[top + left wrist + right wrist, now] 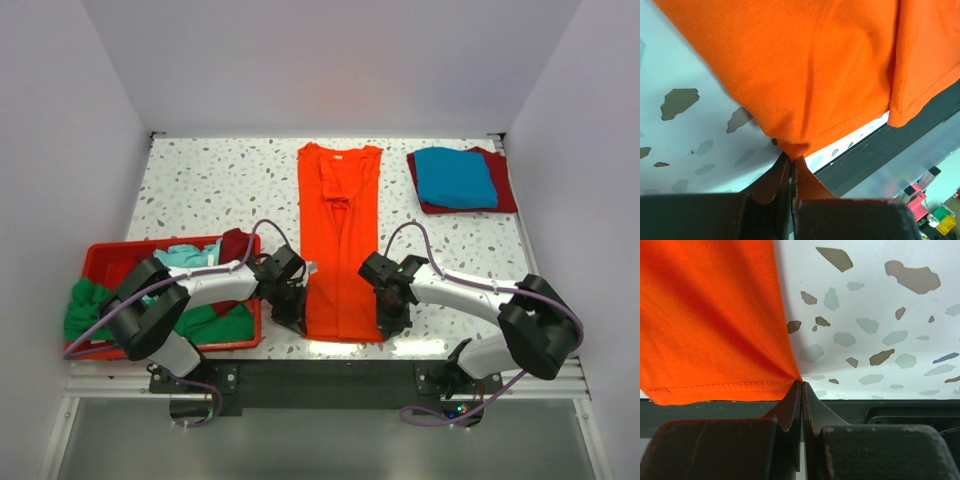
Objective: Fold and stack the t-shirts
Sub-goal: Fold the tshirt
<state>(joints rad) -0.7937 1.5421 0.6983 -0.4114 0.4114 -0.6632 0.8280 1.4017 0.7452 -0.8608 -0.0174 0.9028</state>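
Hem corners clamped: left gripper (pixel 791 159) and right gripper (pixel 801 385) each pinch tight a near corner of the bright orange cloth t-shirt (pixel 340 240).
The shirt runs away between them as a narrow strip. Beyond the right gripper a folded blue t-shirt (pixel 455 177) tops a dark red t-shirt (pixel 506 192); outside the left stands a red rectangular plastic bin (pixel 95 255).
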